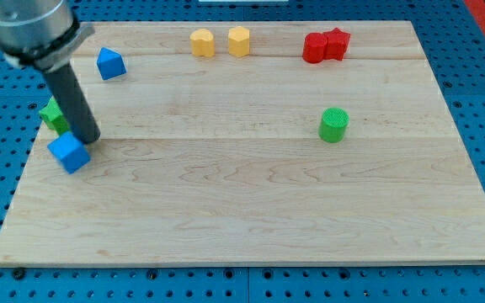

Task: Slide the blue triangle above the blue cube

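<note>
The blue triangle (110,64) lies near the view's top left of the wooden board (251,194). The blue cube (69,152) sits at the view's left, lower down. My tip (89,140) rests just right of and slightly above the blue cube, touching or almost touching its upper right corner. The rod rises up to the view's top left. The blue triangle is well above my tip, about ninety pixels up.
A green block (55,114) lies just left of the rod, partly hidden by it. Two yellow blocks (202,42) (239,40) sit at the top middle. Two red blocks (326,45) touch at the top right. A green cylinder (333,124) stands at the right.
</note>
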### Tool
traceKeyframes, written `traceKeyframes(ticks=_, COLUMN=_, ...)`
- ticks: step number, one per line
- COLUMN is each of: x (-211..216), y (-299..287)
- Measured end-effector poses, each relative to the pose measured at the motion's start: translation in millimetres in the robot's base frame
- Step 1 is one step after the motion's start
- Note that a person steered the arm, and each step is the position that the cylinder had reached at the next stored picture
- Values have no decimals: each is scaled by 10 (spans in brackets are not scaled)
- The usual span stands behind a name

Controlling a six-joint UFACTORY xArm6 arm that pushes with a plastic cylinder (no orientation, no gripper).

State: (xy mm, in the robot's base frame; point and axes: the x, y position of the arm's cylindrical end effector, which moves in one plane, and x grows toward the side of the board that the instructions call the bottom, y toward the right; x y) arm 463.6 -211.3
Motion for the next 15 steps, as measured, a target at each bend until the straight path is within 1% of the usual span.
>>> traceKeyframes(ticks=1, x=-164, y=38)
traceKeyframes(ticks=2, x=-118, y=-290)
traceKeyframes(ticks=3, x=411, y=-221)
traceKeyframes(ticks=4, x=487, y=34)
traceKeyframes(ticks=5, x=-368, y=663)
traceKeyframes(ticks=6, x=-1430, y=799)
traceKeyframes(ticks=7, x=-1939, y=429)
traceKeyframes(ticks=8, x=-2184, y=-49)
traceKeyframes(ticks=9, x=-1641, y=109)
traceKeyframes(ticks=10, x=-775, y=141)
traceKeyframes(ticks=11, x=-338, y=283)
traceKeyframes(ticks=12, x=-363, y=553)
traceKeyframes(ticks=13, x=47, y=561)
traceKeyframes(ticks=14, x=22, y=481)
traceKeyframes(ticks=15, x=-263, y=529)
